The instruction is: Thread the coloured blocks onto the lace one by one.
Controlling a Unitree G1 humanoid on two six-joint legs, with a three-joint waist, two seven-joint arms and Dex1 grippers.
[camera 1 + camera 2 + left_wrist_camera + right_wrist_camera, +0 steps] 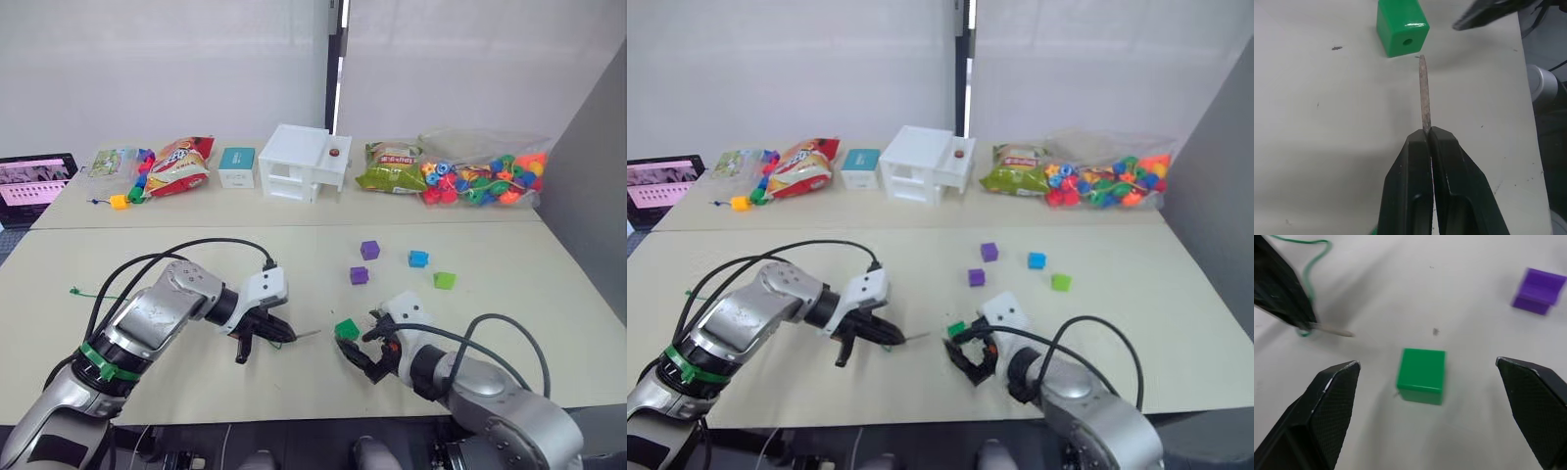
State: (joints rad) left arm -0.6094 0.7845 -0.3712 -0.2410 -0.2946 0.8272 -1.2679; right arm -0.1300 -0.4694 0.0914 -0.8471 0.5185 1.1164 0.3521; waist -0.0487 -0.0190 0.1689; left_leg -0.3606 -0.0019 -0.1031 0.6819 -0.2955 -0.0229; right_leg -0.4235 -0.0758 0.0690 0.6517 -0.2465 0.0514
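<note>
Near the table's front edge, the left end effector [1429, 142] is clamped on the lace [1423, 93], its stiff tip level, aimed at the dark green block [1402, 28]. The right end effector [1427, 382] straddles that block, fingers wide. The left wrist view reveals the block's hole.

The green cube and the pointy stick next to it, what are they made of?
The green cube looks like hard plastic: it is glossy, with bright highlights on its smooth faces and a neat round hole. The lace tip, pinched in the left gripper, looks stiff and matte grey with a rough, speckled surface. It could be coated cord or plastic, but that is hard to tell.
</note>
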